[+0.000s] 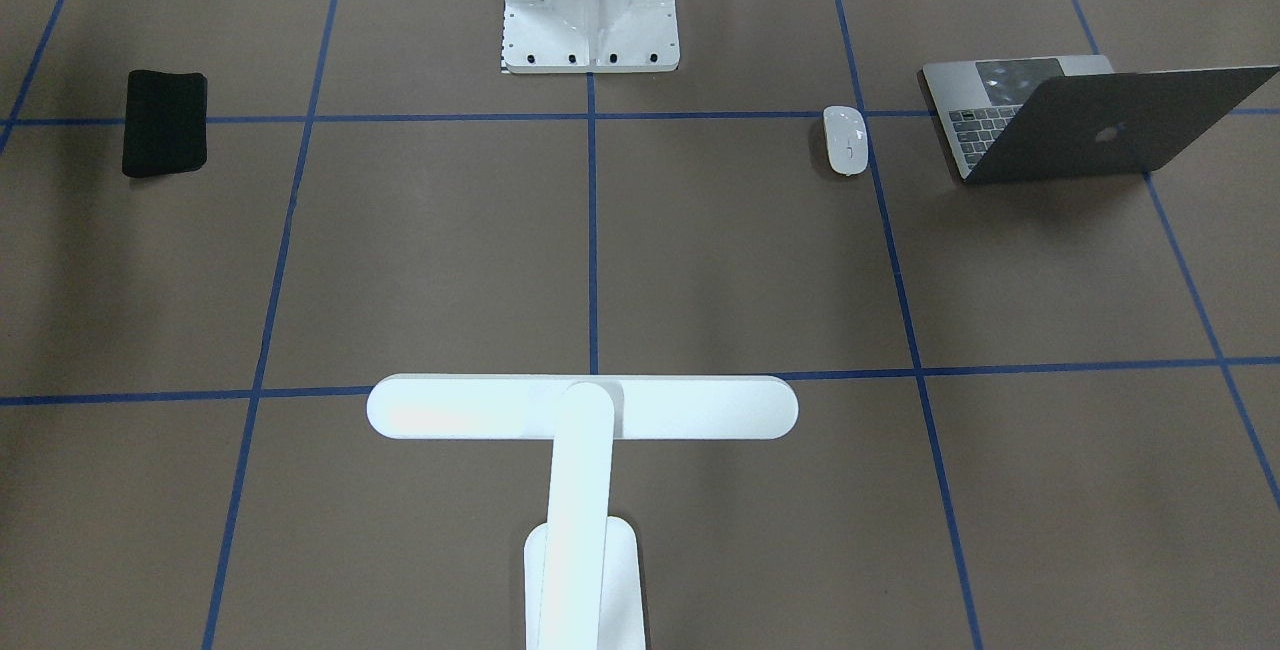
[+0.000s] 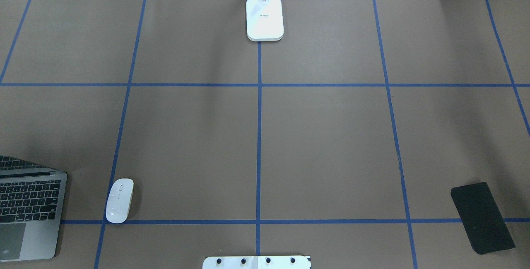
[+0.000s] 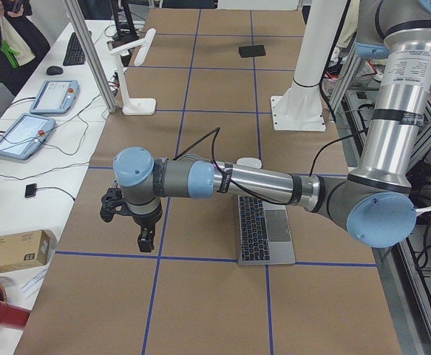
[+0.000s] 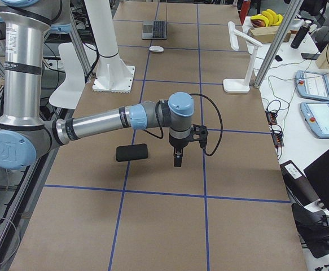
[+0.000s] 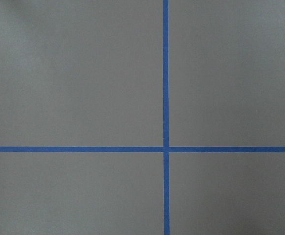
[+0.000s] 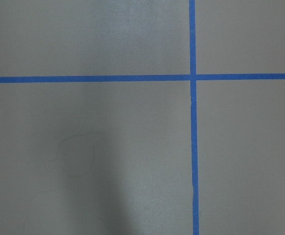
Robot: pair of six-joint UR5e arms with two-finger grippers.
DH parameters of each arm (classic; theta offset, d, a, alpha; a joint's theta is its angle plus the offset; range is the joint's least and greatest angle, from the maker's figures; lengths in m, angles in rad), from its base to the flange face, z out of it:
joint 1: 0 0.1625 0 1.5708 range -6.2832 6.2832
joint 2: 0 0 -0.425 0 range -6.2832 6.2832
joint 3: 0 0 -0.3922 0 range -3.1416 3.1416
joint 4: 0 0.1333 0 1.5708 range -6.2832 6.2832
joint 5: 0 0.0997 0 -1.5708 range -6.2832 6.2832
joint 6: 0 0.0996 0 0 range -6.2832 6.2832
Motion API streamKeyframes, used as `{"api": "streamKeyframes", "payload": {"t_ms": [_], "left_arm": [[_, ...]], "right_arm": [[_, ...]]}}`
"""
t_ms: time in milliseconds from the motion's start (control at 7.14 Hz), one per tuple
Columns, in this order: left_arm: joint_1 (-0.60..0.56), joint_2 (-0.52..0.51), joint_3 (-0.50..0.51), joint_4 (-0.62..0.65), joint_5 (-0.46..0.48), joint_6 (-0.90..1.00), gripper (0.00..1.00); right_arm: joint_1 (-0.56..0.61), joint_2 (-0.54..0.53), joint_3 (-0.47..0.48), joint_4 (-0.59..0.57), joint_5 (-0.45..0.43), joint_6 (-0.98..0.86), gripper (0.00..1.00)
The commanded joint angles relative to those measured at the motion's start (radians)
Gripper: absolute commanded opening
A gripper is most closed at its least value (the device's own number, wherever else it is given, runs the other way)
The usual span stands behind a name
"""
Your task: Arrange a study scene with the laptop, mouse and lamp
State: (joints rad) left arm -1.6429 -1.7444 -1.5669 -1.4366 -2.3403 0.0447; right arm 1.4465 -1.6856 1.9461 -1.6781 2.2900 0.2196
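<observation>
My left gripper [image 3: 146, 238] and right gripper [image 4: 177, 158] hung over the table [image 3: 200, 303]; I couldn't tell if either was spread. Nearest, the open laptop [image 2: 29, 202] sat at my left, the mouse [image 2: 119, 200] just beside it; the lamp [image 2: 265, 18] stood farthest. I reckoned the laptop's base edge, not the screen, was the safe hold.

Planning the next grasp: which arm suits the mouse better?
Left, probably. The mouse lies beside the laptop on the robot's left side, near the left gripper; the right gripper hangs by the black mat, far off.
</observation>
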Motion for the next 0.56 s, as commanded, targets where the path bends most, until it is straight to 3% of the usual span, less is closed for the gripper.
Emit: {"api": "streamKeyframes", "payload": {"t_ms": [0, 420], "left_arm": [[0.000, 0.002, -0.002, 0.002, -0.001, 0.012, 1.00], [0.000, 0.002, -0.008, 0.022, -0.002, 0.000, 1.00]], "right_arm": [[0.000, 0.013, -0.009, -0.002, 0.002, 0.001, 1.00], [-0.008, 0.009, -0.024, -0.012, 0.002, 0.020, 1.00]]}}
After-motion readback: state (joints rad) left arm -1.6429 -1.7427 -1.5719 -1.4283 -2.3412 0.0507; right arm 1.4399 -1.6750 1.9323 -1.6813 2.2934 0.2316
